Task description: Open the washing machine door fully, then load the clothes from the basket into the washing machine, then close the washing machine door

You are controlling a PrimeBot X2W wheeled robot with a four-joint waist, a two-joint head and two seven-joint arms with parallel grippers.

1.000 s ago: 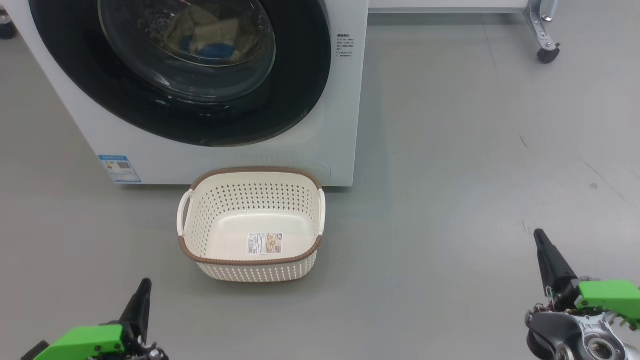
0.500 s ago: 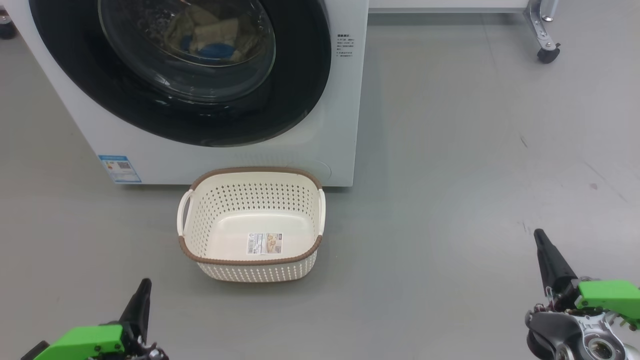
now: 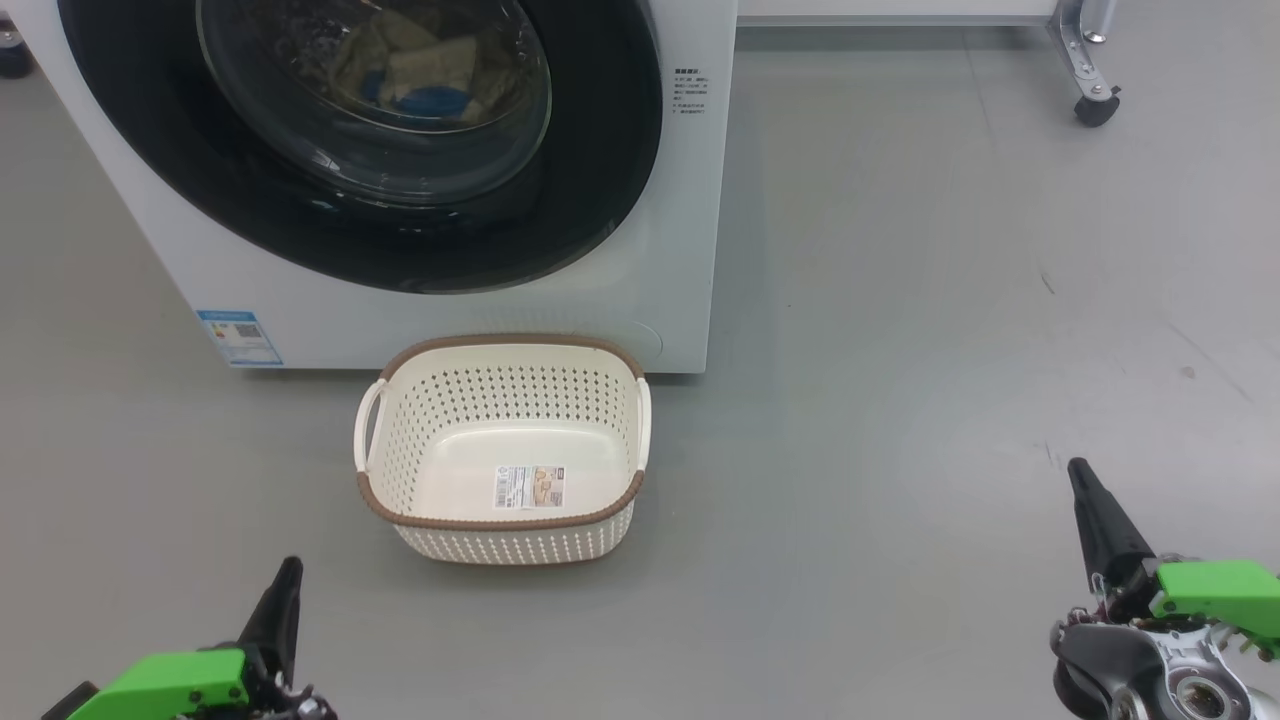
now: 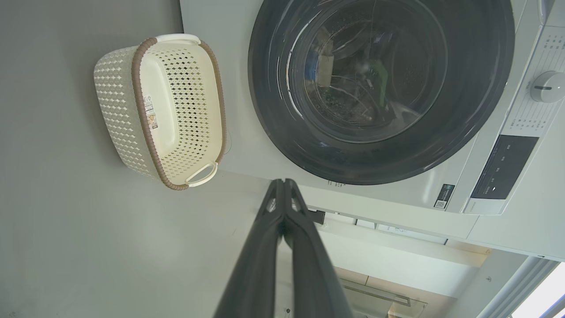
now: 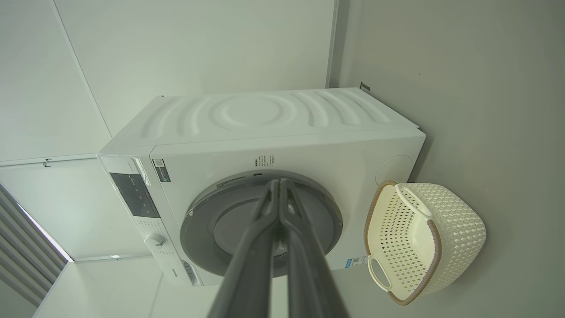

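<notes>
The white washing machine (image 3: 450,310) stands at the top left of the head view, its black-rimmed door (image 3: 600,180) closed flat against the front. Behind the glass lie the clothes (image 3: 420,75), pale yellow with a blue piece. On the floor in front sits the cream basket (image 3: 505,520), nothing in it but a label sticker. My left gripper (image 3: 290,570) is shut at the lower left, well short of the basket. Far to the basket's right, my right gripper (image 3: 1078,472) is also shut. Both wrist views show the door (image 4: 273,132) (image 5: 198,221) closed and the basket (image 4: 119,110) (image 5: 454,238) beside the machine.
Grey floor lies open to the right of the machine. A metal leg on a black caster (image 3: 1095,105) stands at the top right. The machine's control panel and dial (image 4: 545,87) show in the left wrist view.
</notes>
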